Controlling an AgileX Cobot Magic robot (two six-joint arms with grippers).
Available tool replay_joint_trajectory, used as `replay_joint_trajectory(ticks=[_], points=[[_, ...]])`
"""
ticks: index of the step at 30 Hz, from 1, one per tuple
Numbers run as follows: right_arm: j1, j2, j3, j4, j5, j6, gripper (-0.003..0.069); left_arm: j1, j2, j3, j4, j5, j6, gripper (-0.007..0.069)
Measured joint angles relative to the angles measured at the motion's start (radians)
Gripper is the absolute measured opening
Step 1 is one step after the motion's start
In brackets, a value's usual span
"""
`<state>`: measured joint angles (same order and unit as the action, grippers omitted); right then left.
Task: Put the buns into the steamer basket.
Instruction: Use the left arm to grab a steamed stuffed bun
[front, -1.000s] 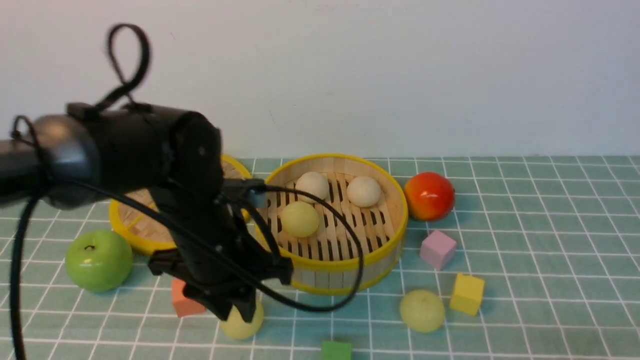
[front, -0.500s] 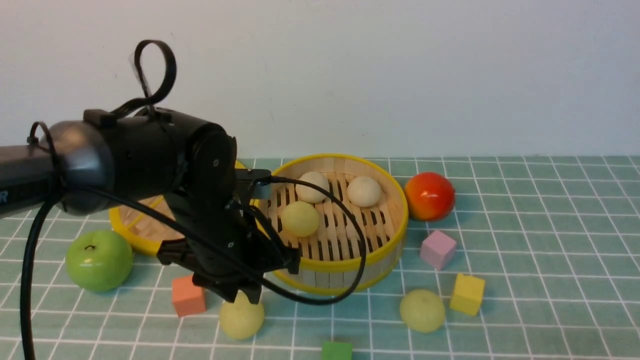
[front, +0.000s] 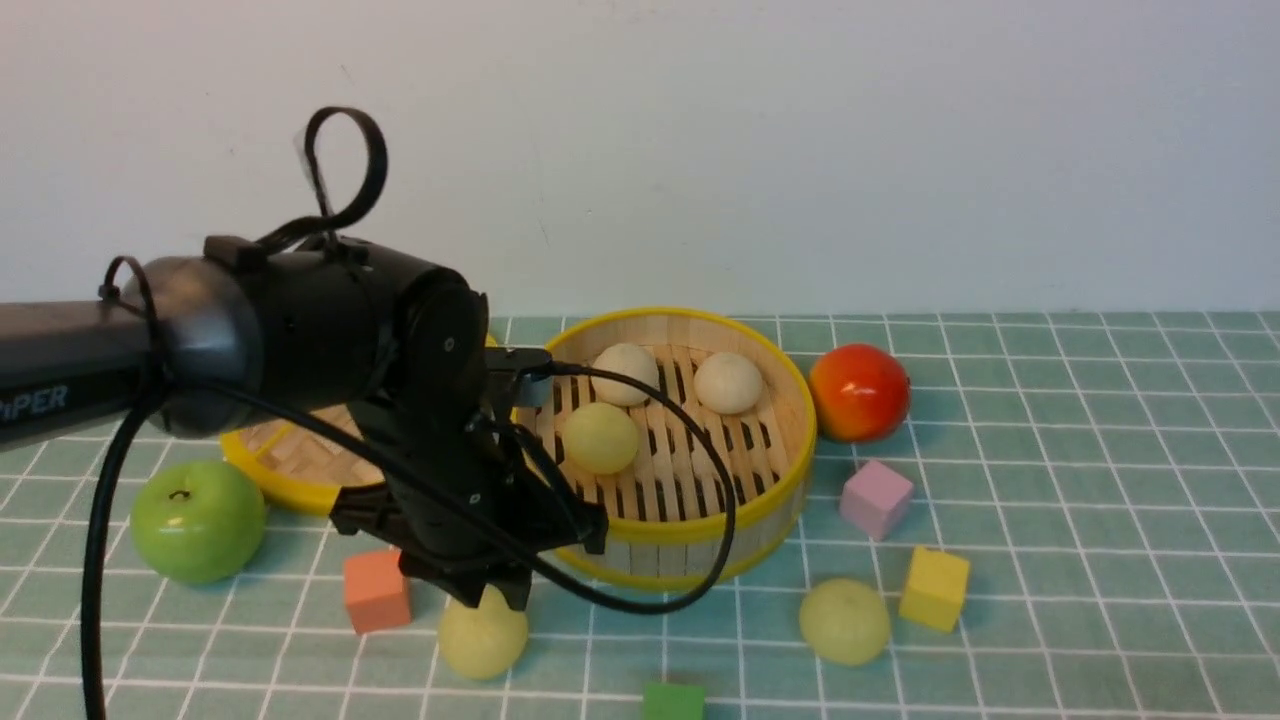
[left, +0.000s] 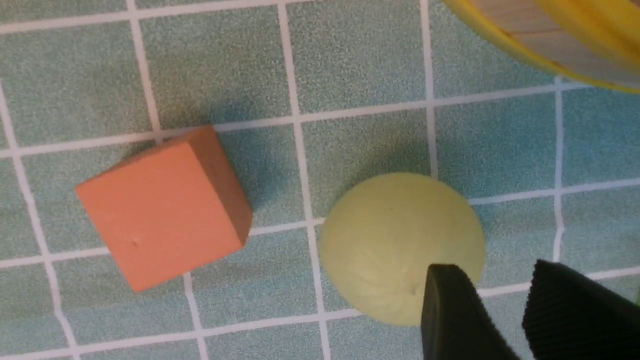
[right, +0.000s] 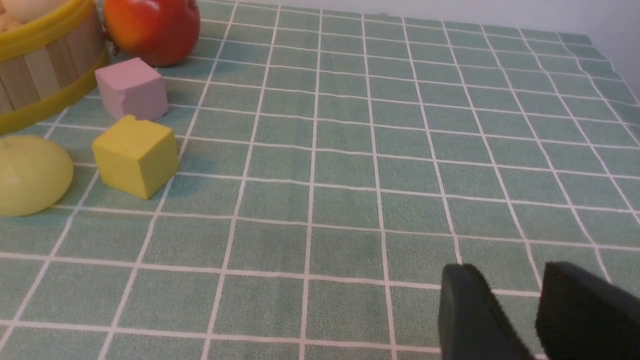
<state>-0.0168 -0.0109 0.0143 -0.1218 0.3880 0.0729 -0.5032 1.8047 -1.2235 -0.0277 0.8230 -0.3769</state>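
The steamer basket (front: 690, 527) stands mid-table and holds two off-white buns (front: 625, 373) (front: 728, 382) and one yellow-green bun (front: 600, 437). Two more yellow-green buns lie on the cloth in front: one (front: 483, 637) (left: 395, 245) at the front left, one (front: 844, 621) (right: 30, 175) at the front right. My left gripper (front: 490, 595) (left: 495, 270) hovers just over the front-left bun, offset to one side of it, open with only cloth between its fingers. My right gripper (right: 507, 270) is open and empty over bare cloth, far from the basket wall (right: 40, 65).
A woven lid (front: 270, 470) lies behind my left arm, a green apple (front: 197, 520) to its left. A red-orange fruit (front: 858, 392) sits right of the basket. Cubes are scattered: orange (front: 376, 590) (left: 160, 205), pink (front: 875, 498), yellow (front: 933, 587), green (front: 672, 702).
My left arm has shifted slightly. Its fingers, earlier just over the front-left bun, still stand above it. The bun has stayed on the cloth.
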Motion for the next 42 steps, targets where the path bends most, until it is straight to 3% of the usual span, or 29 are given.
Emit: replay_joint_trajectory(ticks=[15,30,42], points=[[0.000,0.000,0.000,0.000,0.000,0.000,0.0239,0.000,0.062,0.000,0.014,-0.040,0.000,0.0238],[0.000,0.000,0.000,0.000,0.000,0.000,0.0239,0.000,0.063,-0.053,0.051,0.072,0.000,0.0238],[0.000,0.000,0.000,0.000,0.000,0.000,0.0239,0.000,0.063,-0.053,0.085,0.052,-0.045,0.0238]])
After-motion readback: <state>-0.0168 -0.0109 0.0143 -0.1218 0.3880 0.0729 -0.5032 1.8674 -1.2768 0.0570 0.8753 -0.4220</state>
